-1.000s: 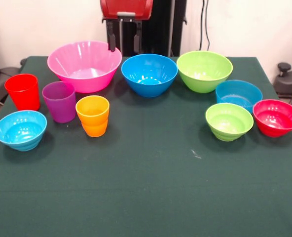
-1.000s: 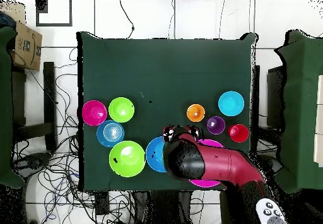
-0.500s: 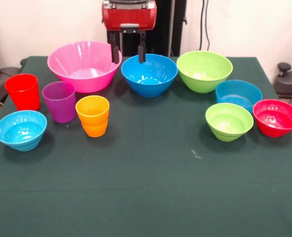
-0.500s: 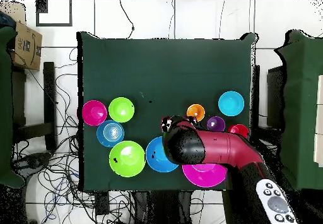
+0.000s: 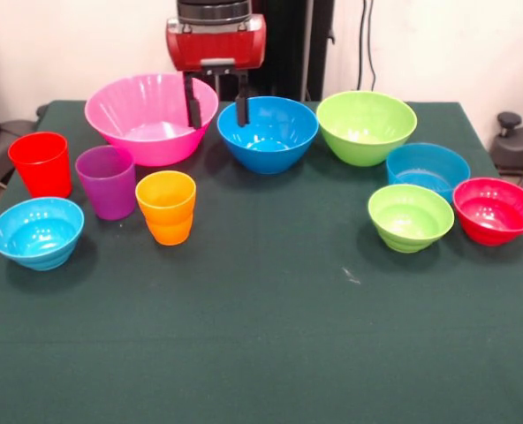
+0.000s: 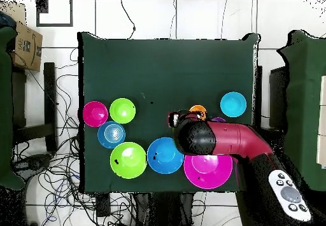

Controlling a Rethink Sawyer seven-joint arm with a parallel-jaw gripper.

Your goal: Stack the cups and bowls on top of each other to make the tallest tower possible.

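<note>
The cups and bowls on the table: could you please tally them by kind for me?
Cups: 3 (red, purple, orange)
Bowls: 7 (pink, two blue, light blue, two lime green, red)
Total: 10

The red and black arm [image 6: 232, 141] reaches in from the right in the overhead view, its forearm lying level and ending in a rounded black wrist. In the front view the red wrist block hangs at the far edge, left of centre. Below it the tool [image 5: 216, 104] points straight down, its two dark fingers [image 5: 193, 108] spread apart with nothing between them.
</note>
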